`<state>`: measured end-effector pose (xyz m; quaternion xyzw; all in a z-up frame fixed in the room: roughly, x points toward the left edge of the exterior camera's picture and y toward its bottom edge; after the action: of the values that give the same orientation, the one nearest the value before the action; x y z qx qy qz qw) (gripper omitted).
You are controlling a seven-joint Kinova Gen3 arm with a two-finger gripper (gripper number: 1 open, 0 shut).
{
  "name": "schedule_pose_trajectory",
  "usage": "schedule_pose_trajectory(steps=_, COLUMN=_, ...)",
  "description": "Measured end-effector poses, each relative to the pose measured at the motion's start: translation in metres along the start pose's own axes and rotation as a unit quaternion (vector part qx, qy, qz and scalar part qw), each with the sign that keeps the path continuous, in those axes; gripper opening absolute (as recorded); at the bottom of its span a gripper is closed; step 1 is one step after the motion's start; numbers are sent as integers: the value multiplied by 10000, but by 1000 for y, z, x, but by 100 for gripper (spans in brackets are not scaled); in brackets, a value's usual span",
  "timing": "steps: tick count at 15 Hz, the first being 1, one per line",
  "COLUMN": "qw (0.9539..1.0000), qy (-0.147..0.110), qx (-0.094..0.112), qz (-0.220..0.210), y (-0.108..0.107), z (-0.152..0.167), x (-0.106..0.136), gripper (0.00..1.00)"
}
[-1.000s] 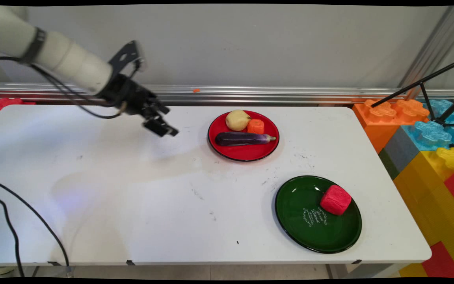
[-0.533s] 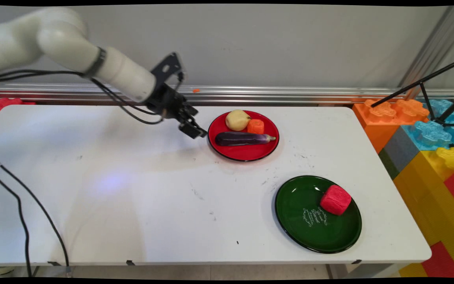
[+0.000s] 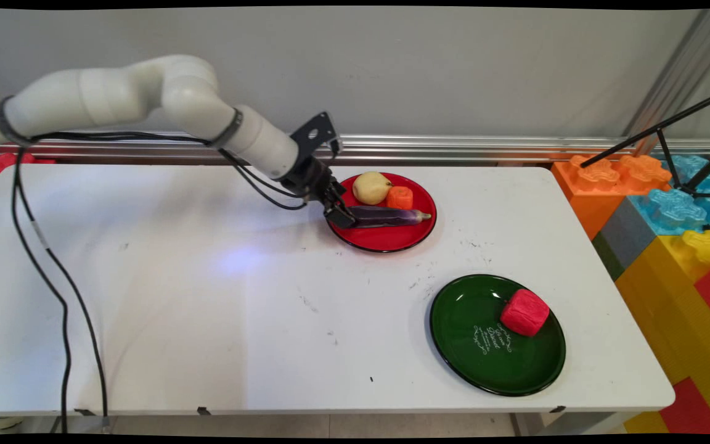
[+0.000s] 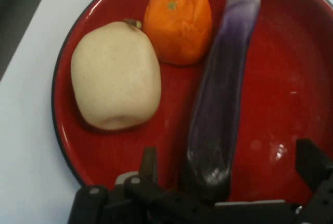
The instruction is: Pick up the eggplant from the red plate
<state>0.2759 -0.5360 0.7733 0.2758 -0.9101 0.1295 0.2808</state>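
Table (image 3: 207,320), white, carries a green plate (image 3: 472,364) with pale script too small to read, and on it a red cube-shaped fruit (image 3: 524,312). Farther back, a red plate (image 3: 392,240) holds a purple eggplant (image 3: 392,216), a pale pear (image 3: 371,187) and an orange fruit (image 3: 400,197). The white arm reaches in from the left, angled downward. Its gripper (image 4: 229,166) hangs over the eggplant's blunt end, fingers spread to either side, hiding that end in the main view.
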Motion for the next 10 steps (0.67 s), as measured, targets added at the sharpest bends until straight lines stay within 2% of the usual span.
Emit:
schedule_pose_trajectory(steps=8, qw=9999, qy=0, qx=-120, qz=40, y=-7, z=44, x=8, gripper=100)
schedule_pose_trajectory(steps=9, qw=9999, qy=-4, qx=-132, qz=40, y=-7, z=48, x=9, gripper=0)
schedule_pose_trajectory(steps=10, qw=9999, qy=0, qx=-142, qz=37, y=-8, z=50, x=10, gripper=0)
